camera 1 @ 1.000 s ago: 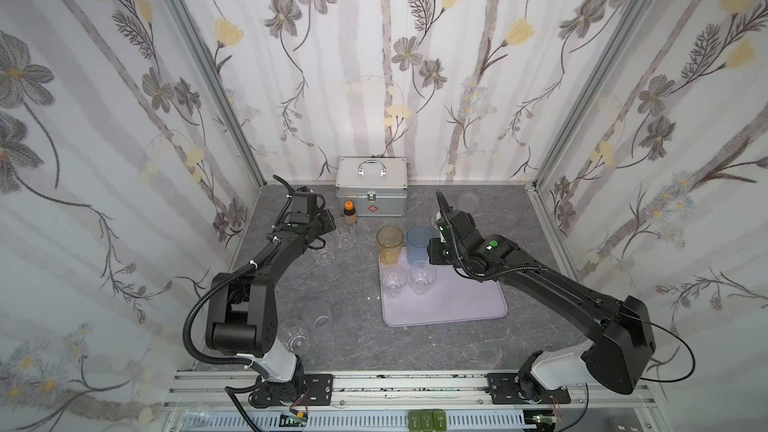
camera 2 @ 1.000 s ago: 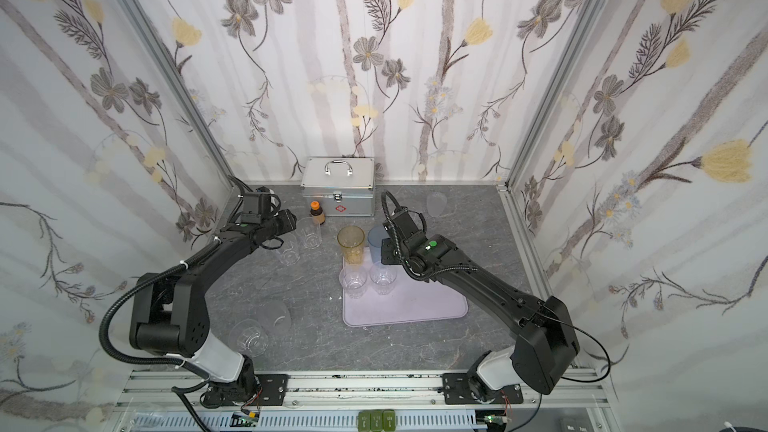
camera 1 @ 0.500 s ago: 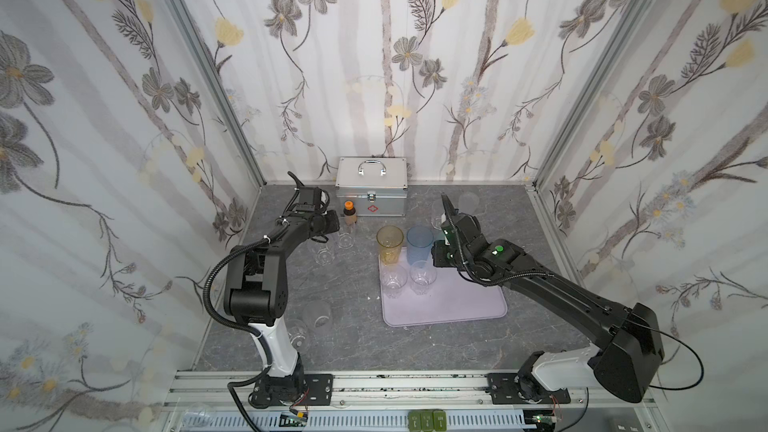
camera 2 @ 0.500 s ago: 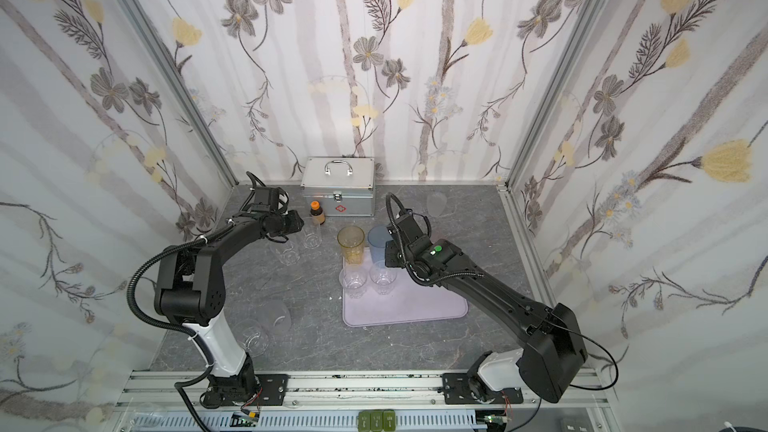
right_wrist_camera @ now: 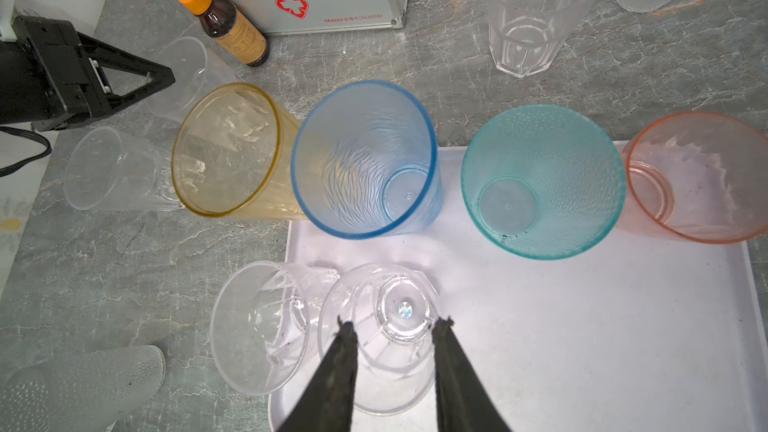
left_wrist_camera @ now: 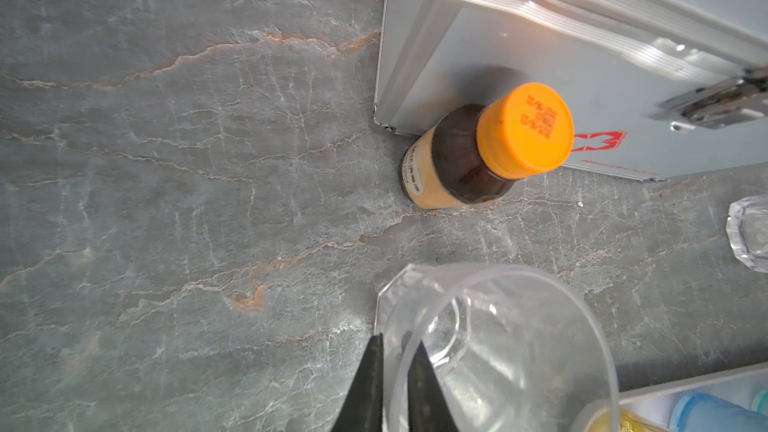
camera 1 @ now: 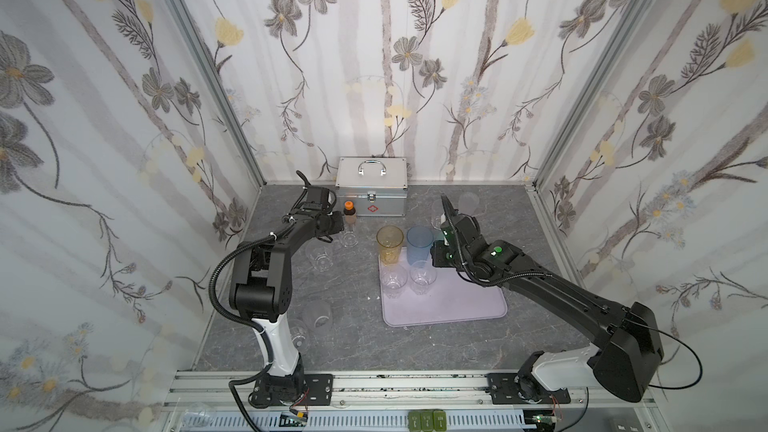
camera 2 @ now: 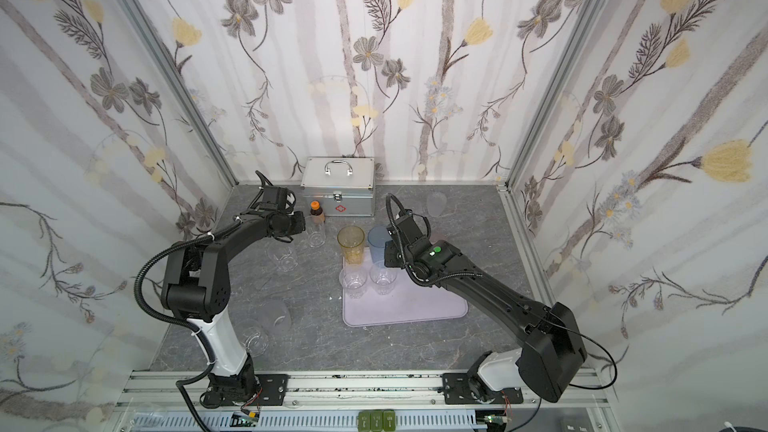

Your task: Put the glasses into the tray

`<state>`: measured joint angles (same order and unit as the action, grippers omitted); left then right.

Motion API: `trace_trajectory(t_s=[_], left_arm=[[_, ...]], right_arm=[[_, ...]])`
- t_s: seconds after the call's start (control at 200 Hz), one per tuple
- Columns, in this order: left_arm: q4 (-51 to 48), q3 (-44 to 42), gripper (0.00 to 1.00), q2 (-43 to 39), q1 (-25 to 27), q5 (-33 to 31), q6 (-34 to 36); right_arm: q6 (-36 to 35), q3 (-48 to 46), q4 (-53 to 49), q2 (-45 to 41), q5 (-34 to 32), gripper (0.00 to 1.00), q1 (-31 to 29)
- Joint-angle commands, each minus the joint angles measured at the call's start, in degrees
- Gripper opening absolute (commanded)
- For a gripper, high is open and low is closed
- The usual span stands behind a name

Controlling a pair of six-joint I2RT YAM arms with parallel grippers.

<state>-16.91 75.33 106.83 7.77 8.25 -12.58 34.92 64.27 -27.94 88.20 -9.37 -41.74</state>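
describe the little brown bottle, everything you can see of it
The bottle is small, with a dark brown translucent body, a tan printed label around its lower part and an orange ribbed cap, screwed on, with printed characters on top. It stands upright on the grey table, just in front of the silver case near one corner; whether they touch is unclear. Nothing else touches it.

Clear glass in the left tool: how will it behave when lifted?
Probably light: the clear glass looks thin-walled and empty. The left tool pinches only its rim, so it may swing or slip on that smooth wall.
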Motion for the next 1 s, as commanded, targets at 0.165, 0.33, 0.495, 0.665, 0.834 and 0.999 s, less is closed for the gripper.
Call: trace_trajectory(t_s=[0.165,0.33,0.495,0.665,0.834,0.999], left_arm=[[-1.1,-0.8,0.00,-7.1,0.6,-1.1,-0.4],[-2.1,-4.3,0.00,-16.9,3.0,-4.6,-3.6],[-2.1,-4.6,0.00,-26.1,10.5,-13.2,-8.9],[-2.1,0.2,0.00,-27.8,19.7,-19.0,-11.7],[-1.9,5.5,0.00,-24.8,28.9,-24.2,-13.4],[-1.9,8.6,0.00,-21.4,34.0,-25.2,-14.3]], right_arm=[[0.9,-0.4,2.4,-0.2,-0.5,0.33,-0.2],[1.5,0.5,3.1,-1.2,-0.7,0.32,-0.4],[2.6,2.7,5.9,-2.6,-0.9,0.32,-0.7],[1.2,8.4,8.0,-2.7,-0.8,0.34,-0.6],[0.3,13.8,9.6,-2.1,-1.7,0.40,-0.9],[-0.5,17.1,8.7,-0.2,-3.2,0.47,-1.3]])
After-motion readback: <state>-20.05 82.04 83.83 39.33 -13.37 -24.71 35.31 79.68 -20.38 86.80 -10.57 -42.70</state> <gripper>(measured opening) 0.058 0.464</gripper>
